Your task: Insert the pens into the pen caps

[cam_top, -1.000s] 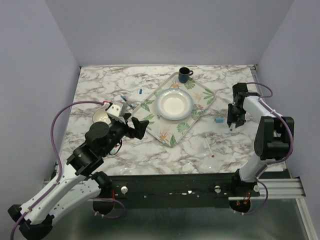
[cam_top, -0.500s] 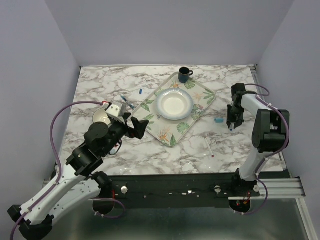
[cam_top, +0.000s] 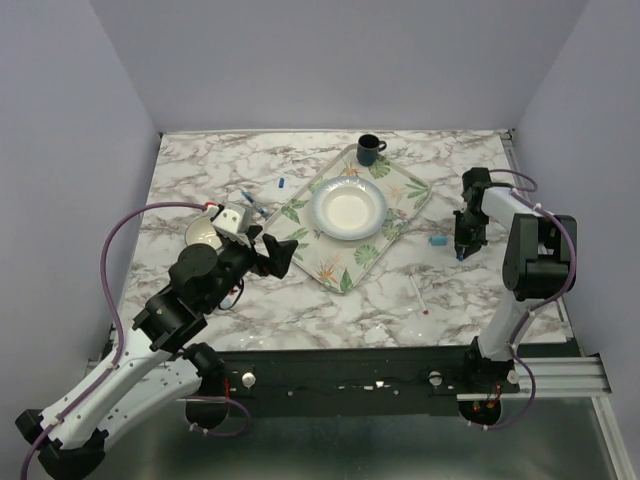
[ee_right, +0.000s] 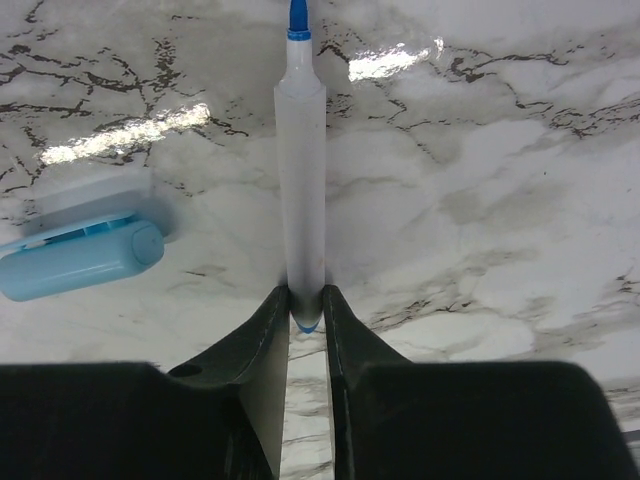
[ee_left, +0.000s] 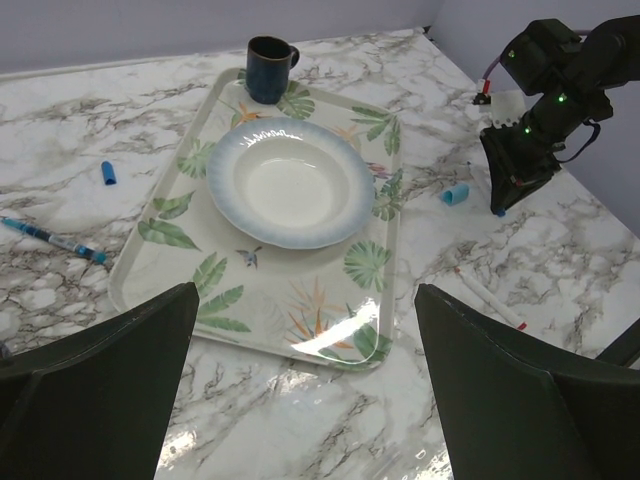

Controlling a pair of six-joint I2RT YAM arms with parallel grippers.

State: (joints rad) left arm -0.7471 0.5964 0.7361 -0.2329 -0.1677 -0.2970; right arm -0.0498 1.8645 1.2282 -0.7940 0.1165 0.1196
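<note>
My right gripper [ee_right: 305, 295] is shut on the rear end of a slim white pen with a blue tip [ee_right: 302, 180], which points away from the fingers and down at the marble. Just left of it lies a short light-blue pen cap [ee_right: 80, 260]. From above, the right gripper [cam_top: 462, 248] is at the table's right side beside that cap [cam_top: 437, 241]. A white pen with a red tip [cam_top: 419, 296] lies nearer the front. A small blue cap [cam_top: 283, 184] and a thin dark blue pen [cam_top: 253, 203] lie left of the tray. My left gripper [cam_top: 280, 255] hangs open and holds nothing.
A leaf-patterned tray [cam_top: 300, 215] holds a white bowl [cam_top: 348, 209] and a dark mug [cam_top: 370, 150]. A round cream bowl [cam_top: 203, 232] sits by the left arm. In the left wrist view the tray's near rim [ee_left: 390, 260] lies just beyond my open fingers.
The right gripper's jaws have narrowed onto the white blue-tipped pen, and the right arm has drawn in slightly. The left arm has not moved.
</note>
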